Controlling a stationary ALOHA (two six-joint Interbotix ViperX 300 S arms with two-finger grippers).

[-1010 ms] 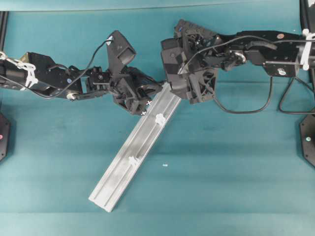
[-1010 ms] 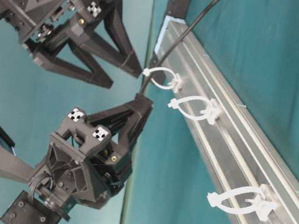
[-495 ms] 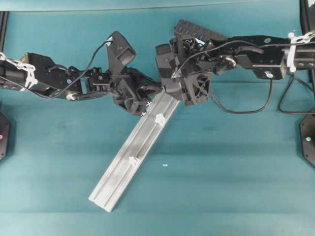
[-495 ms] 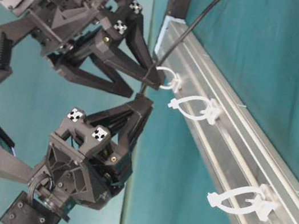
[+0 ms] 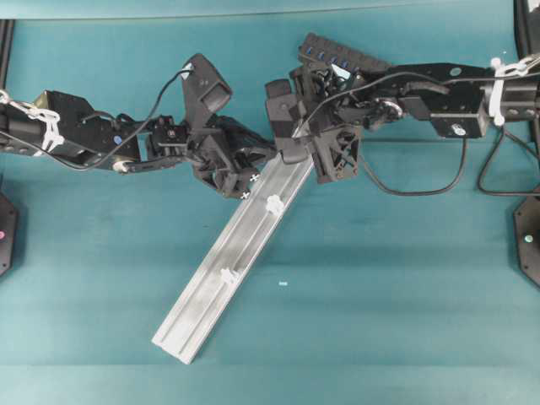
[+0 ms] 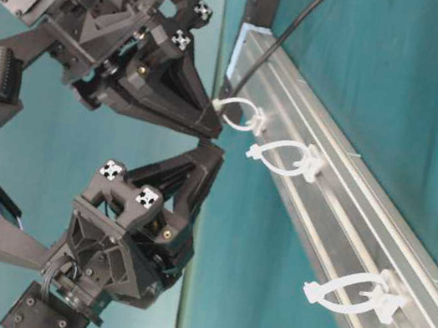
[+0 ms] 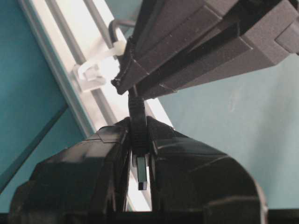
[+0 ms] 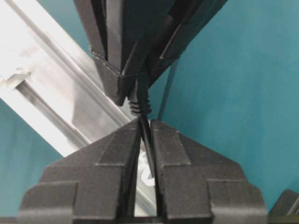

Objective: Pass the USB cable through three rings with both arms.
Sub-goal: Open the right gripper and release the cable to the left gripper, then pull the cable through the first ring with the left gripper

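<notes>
USB cable (image 7: 135,109) sits pinched in both my pincers just beside the first ring (image 6: 240,115) on the rail (image 5: 228,270): my left pincer (image 7: 138,140) clamps the plug, my right pincer (image 8: 145,135) is closed on the cord behind it, likely so the plug can be handed over. Three rings, two arms

Grippers crowd the rail's upper end

Your left gripper (image 6: 208,152) and right gripper (image 6: 211,125) block the first ring (image 6: 240,114); the two lower rings (image 6: 284,157) stand unobstructed.
</notes>
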